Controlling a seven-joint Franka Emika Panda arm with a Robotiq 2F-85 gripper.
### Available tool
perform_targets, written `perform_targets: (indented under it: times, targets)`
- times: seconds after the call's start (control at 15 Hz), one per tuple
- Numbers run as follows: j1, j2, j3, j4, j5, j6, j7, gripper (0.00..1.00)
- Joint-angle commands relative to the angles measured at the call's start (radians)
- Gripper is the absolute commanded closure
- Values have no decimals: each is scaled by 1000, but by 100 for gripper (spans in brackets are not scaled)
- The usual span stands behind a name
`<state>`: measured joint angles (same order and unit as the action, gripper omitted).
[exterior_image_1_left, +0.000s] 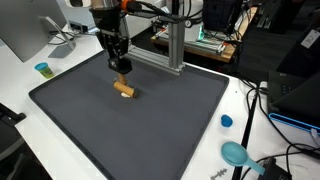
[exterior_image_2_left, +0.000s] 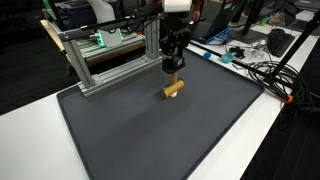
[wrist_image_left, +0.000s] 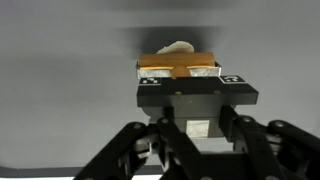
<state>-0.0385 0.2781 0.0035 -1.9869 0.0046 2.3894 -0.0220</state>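
gripper (exterior_image_1_left: 121, 67) is only partly closed, clamped on the black holder of a wooden roller (wrist_image_left: 178, 67). wrist view: the black holder fills the gap between the two fingers (wrist_image_left: 150, 84), so jaws are stopped on the holder rather than fully shut, and contact is on both sides. the roller is tan to orange-brown, with a darker body lying across the jaws and a lighter strip down its middle. something pale and rounded sits just past its far edge, too blurred to identify. in both exterior views, tan wood shows at the fingertips and again lower down, held over the pale thing on the mat (exterior_image_1_left: 60, 100), right under the gripper (exterior_image_2_left: 174, 68). the lower part (exterior_image_1_left: 124, 90) (exterior_image_2_left: 174, 89) looks short, chunky and slightly skewed to the mat's edges. the mat is dark grey with a raised rim. the roller is held over the half of the mat nearer the aluminium frame (exterior_image_2_left: 110, 55), roughly centred along that edge and well in from the rim. the arm comes down near vertical over that spot. off the mat: a small blue cup (exterior_image_1_left: 42, 69) just beyond one corner, a blue cap (exterior_image_1_left: 226, 121) just outside the opposite side, and a teal scoop (exterior_image_1_left: 235, 152) near the corner beside it. cables (exterior_image_2_left: 262, 72) lie past the mat on the white table.
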Motion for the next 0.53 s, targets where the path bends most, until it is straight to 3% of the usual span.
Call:
perform_targets:
  times: [0.0,0.47]
  targets:
    - [-7,66,-3,53,47,25,5,79]
    - [-19,113,-7,91,87,27,18,79]
